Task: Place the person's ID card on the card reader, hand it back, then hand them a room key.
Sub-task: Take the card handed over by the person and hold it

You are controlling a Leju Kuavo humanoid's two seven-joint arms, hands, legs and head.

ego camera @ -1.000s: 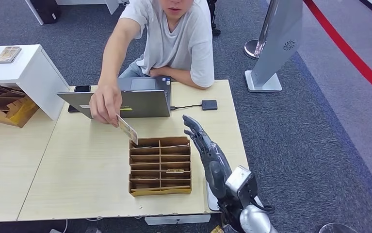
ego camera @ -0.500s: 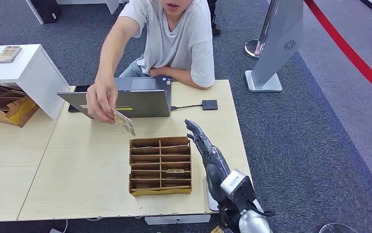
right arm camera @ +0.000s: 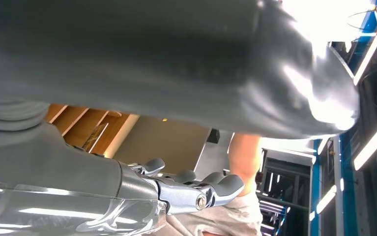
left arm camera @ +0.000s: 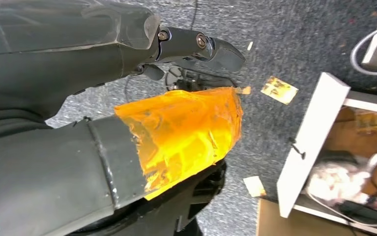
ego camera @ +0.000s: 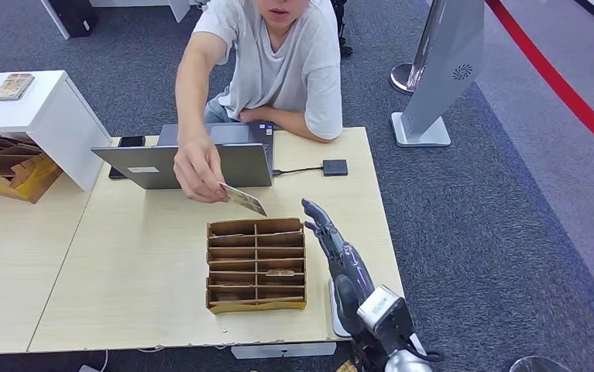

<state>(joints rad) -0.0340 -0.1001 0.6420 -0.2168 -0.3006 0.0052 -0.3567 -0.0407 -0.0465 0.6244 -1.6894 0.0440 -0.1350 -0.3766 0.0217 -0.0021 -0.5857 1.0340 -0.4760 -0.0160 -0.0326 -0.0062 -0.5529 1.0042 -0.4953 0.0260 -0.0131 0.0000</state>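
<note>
A person seated behind the table holds out the ID card (ego camera: 243, 200) just above the far edge of the cardboard organiser (ego camera: 256, 263). My right hand (ego camera: 326, 232) hovers over the table to the right of the organiser, fingers stretched toward the person and holding nothing. The card's tip is a short gap to the left of my fingertips. The small black card reader (ego camera: 334, 167) lies farther back, wired to the laptop (ego camera: 200, 164). A room key card (ego camera: 279, 272) lies in one organiser slot. In the right wrist view my fingers (right arm camera: 211, 189) point at the person's arm. My left hand (left arm camera: 196, 43) hangs over the floor, fingers straight, thumb wrapped in orange tape.
A white box (ego camera: 53, 116) and another cardboard tray (ego camera: 7, 170) stand at the left. A phone (ego camera: 131, 142) lies behind the laptop. A grey sign stand (ego camera: 441, 70) is on the carpet at the right. A white pad (ego camera: 334, 310) lies under my right forearm.
The person's hand has carried the card to the right, toward my right hand. My right hand has drawn back and down a little.
</note>
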